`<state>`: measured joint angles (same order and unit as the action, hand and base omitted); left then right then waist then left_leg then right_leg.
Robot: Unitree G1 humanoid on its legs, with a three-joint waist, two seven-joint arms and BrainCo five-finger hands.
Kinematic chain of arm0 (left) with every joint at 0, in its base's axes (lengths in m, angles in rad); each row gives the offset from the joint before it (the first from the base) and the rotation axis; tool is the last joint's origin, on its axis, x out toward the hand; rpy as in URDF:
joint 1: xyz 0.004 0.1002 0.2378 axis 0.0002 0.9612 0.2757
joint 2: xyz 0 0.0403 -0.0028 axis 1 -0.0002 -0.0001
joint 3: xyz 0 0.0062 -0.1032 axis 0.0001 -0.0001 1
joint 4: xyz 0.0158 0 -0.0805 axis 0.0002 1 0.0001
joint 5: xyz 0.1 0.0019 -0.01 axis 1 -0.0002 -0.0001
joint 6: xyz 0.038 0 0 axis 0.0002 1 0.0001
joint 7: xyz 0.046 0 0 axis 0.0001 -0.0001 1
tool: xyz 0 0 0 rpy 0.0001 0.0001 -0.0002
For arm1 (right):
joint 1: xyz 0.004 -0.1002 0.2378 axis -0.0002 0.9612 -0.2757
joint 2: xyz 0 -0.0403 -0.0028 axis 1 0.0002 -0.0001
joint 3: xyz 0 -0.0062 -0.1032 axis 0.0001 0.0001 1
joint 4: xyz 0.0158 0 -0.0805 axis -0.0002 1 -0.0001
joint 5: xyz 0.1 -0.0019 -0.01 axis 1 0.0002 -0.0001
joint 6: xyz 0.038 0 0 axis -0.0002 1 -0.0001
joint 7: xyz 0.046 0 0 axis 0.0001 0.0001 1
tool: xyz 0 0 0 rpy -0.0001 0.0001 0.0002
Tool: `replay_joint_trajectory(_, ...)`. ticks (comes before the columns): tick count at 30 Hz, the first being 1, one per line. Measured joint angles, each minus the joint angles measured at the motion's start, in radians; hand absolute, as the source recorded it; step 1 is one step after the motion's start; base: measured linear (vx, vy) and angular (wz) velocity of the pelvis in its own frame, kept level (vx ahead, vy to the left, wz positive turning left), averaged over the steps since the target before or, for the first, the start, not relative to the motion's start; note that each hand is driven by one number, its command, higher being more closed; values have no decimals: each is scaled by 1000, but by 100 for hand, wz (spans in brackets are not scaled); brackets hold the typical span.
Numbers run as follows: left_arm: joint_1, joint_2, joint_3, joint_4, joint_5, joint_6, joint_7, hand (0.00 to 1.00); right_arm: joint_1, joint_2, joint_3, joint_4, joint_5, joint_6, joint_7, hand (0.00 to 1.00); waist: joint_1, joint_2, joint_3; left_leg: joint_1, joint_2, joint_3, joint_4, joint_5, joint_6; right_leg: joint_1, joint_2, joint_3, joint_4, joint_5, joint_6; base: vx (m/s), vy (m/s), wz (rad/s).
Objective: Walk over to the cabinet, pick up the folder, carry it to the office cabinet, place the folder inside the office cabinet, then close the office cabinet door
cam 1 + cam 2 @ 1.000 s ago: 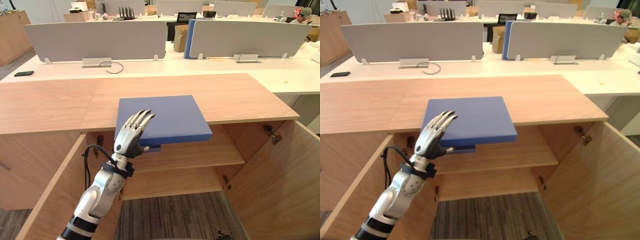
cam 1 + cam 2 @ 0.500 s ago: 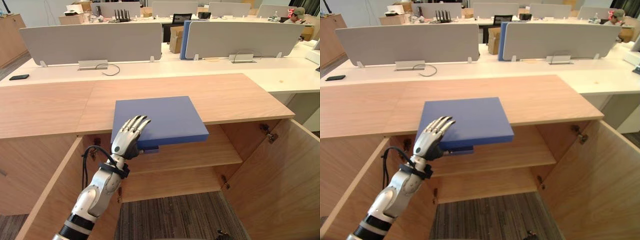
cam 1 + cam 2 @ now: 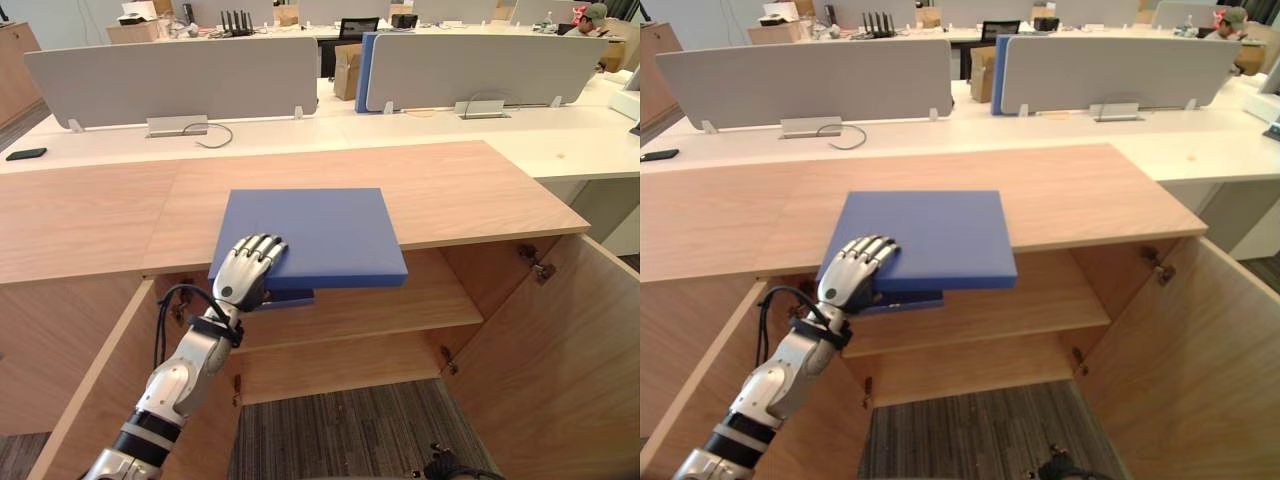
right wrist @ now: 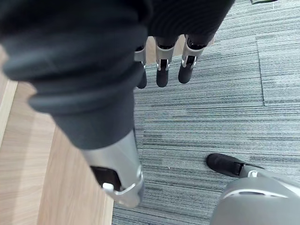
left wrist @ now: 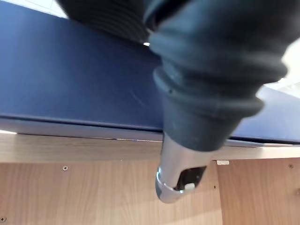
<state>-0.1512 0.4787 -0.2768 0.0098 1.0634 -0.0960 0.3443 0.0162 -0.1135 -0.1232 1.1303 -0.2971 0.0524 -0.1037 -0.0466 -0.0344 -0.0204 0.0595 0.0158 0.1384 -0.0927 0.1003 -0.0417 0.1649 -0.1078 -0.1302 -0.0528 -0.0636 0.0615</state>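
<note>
Left eye view, cabinet: big wooden one right in front, both doors swung wide open, with a shelf inside and its top acting as the surface.
Desks: long white row behind the cabinet, with grey dividers standing on it.
Floor: grey striped carpet.
Folder: blue, lay flat on the surface near the front, with its near edge sticking out past the lip over the open cabinet.
Left robot hand: sat at the folder's near left corner, fingers bent down over the top of the cover. The left wrist view had the thumb under the overhanging edge, so it looked clamped on that corner.
Right robot hand: hung low over the carpet beside a wooden panel, fingers straight and loose, holding nothing.
Phone: small dark flat thing on the white desk, far left, well away from the folder.
</note>
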Motion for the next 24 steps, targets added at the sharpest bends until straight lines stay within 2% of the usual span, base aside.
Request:
replay_joint_trajectory(5,-41,-3,21,31,54,27,38,100,-1,0,8,0,-3,0,-2,0,-3,0,11,18,1,4,-1,-3,0,17,0,2,-5,-4,-7,-32,13,-2)
replay_joint_trajectory(15,-84,-14,75,95,79,55,62,100,-2,0,7,0,-3,-7,-3,0,-14,-1,11,19,0,6,0,-10,-1,23,1,3,-10,-1,-3,0,0,0)
replay_joint_trajectory(18,-19,-114,143,2,61,70,52,100,0,0,7,0,-3,-7,-8,0,-14,0,13,22,0,8,0,-14,-1,25,0,3,-12,-2,-4,0,0,0)
replay_joint_trajectory(19,22,-174,178,-57,32,72,55,100,3,1,5,0,-2,-7,-10,0,-13,0,14,22,0,9,0,-15,-2,25,0,3,-12,-3,-5,0,0,0)
replay_joint_trajectory(20,63,-241,210,-128,-45,78,65,100,7,3,5,-1,8,-5,-16,0,-11,1,15,22,0,9,0,-17,-2,25,0,3,-12,-4,-6,0,0,0)
replay_joint_trajectory(21,84,-275,227,-167,-88,80,68,100,9,5,6,-3,13,-5,-18,0,-10,1,14,22,1,11,0,-17,-2,23,0,11,-9,-4,-6,3,13,-11)
replay_joint_trajectory(23,167,-377,282,-313,-344,63,75,100,43,20,14,-70,101,-3,-19,0,3,4,14,22,8,26,0,-18,-4,12,3,30,-1,-4,-6,-3,9,-18)
replay_joint_trajectory(24,186,-385,289,-337,-406,57,77,100,57,22,30,-107,124,-1,-19,0,4,5,15,22,9,27,0,-18,-4,10,4,31,1,-4,-6,-17,-2,-9)
